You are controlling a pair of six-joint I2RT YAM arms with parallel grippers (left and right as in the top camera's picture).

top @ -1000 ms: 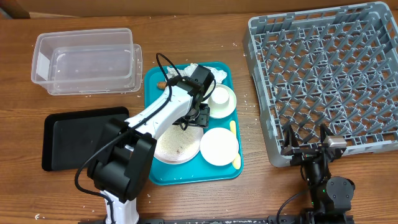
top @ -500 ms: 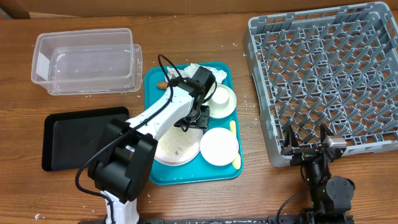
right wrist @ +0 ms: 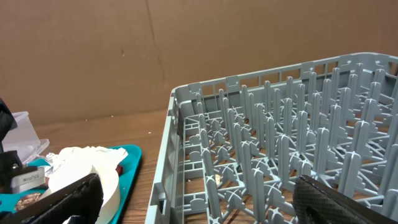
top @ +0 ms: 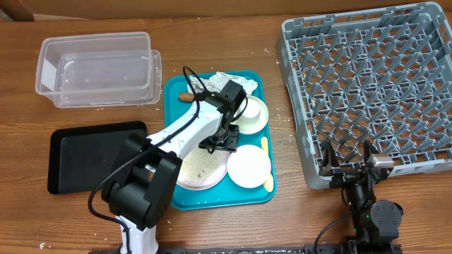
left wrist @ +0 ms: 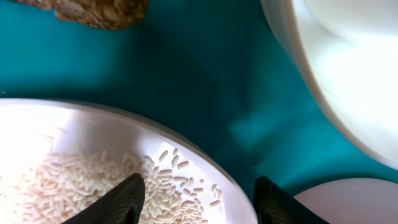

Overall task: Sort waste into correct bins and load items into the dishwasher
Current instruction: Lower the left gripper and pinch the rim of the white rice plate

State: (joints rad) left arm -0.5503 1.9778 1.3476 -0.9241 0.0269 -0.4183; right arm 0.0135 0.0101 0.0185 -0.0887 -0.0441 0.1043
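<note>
My left gripper [top: 224, 139] is open and low over the teal tray, its fingers [left wrist: 198, 202] straddling the far rim of the pinkish-white dinner plate [top: 200, 167]. Loose rice grains [left wrist: 74, 186] lie on that plate. The brown food lump [left wrist: 99, 9] lies just beyond it. The white bowl [top: 252, 115] and smaller pink dish [top: 248, 166] sit to the right, with the yellow spoon [top: 266, 149] along the tray's right edge. The napkin [top: 224, 78] and the orange-brown stick [top: 185, 97] lie at the tray's far end. My right gripper [top: 347, 168] is open and empty at the grey dish rack's [top: 374, 92] near edge.
The clear tub [top: 99, 70] stands at the far left and the black tray [top: 88, 156] in front of it. The teal serving tray [top: 176, 201] sits mid-table. In the right wrist view the rack [right wrist: 280, 155] fills the right side, and a red wrapper [right wrist: 118, 168] peeks beside the napkin [right wrist: 81, 158].
My left gripper has shifted slightly toward the near side, lower over the plate's rim. The right arm has not moved.
</note>
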